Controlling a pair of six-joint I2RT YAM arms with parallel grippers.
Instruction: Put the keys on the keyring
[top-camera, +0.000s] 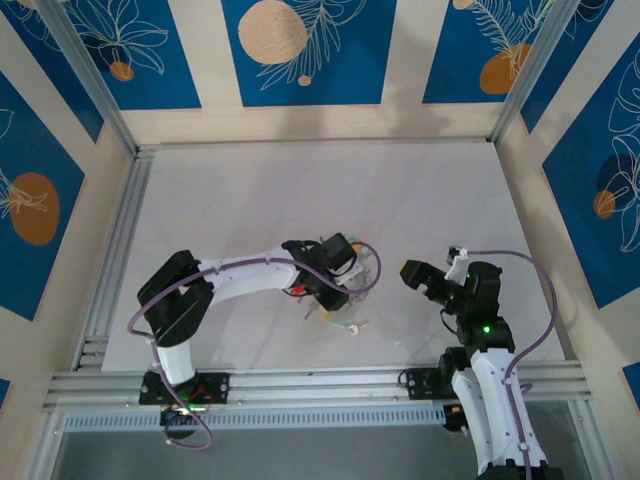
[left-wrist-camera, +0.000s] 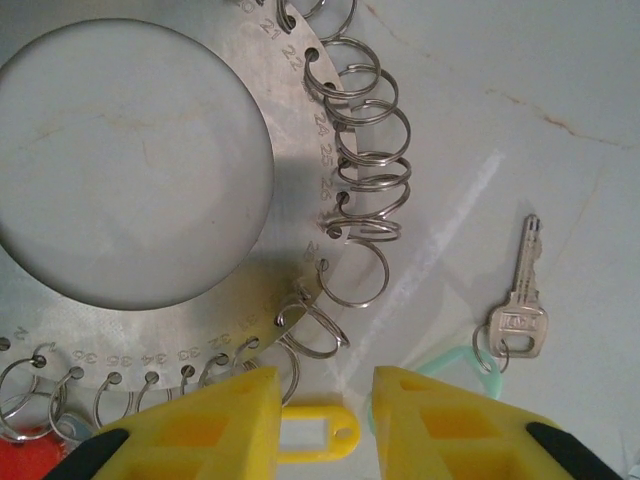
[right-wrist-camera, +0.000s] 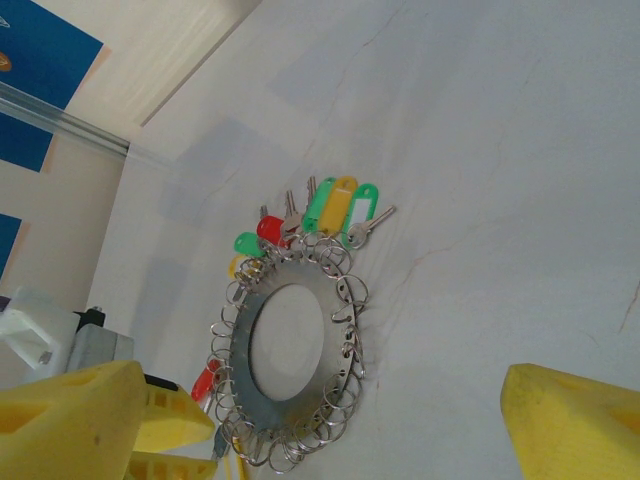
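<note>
Keyring (left-wrist-camera: 295, 170): flat grey metal disc, stamped numbers, wire split rings round its rim, lying on the pale tabletop (left-wrist-camera: 560, 120). Silver key (left-wrist-camera: 520, 300) lies near it. Left end effector (left-wrist-camera: 322, 385) stands part-closed over a yellow plastic tag (left-wrist-camera: 318, 437); cannot tell if it grips. Right end effector (right-wrist-camera: 325, 400) released, wide.

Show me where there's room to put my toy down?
Bare: the table beyond the keyring up to the back wall, and its left side. Crowded: around the keyring, keys and left gripper.
</note>
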